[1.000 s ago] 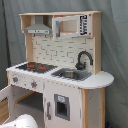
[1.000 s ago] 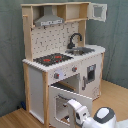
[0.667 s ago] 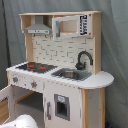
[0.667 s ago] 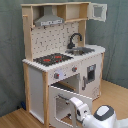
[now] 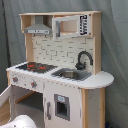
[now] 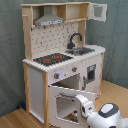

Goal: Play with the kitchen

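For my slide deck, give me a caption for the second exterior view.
Robot arm reaching toward the toy kitchen, whose oven door hangs open below the hob.

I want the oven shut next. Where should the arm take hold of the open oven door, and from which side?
The oven door hangs swung open toward the camera in the second exterior view, with the arm just beside it. Its free edge, farthest from the kitchen, is probably the best spot: push the outer face near that edge, coming from the front, toward the oven opening.
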Robot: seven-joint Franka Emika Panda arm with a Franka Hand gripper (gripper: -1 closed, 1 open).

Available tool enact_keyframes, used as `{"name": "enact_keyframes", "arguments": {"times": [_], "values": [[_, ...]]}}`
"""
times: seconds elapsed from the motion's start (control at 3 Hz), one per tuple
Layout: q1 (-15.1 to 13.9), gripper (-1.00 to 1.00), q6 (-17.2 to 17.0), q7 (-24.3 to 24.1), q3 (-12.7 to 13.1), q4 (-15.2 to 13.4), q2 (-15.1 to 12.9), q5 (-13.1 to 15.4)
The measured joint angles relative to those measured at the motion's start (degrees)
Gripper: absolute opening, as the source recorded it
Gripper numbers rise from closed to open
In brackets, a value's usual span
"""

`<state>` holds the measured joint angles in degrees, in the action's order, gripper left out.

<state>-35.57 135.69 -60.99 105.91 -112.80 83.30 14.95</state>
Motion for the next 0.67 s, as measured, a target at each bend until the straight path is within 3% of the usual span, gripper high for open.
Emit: {"name": "enact_keyframes", "arguments": {"times": [0.67], "values": [[5.7,1.0,-0.2,0.0,-0.5,-10.1,-0.1,-3.5]]}}
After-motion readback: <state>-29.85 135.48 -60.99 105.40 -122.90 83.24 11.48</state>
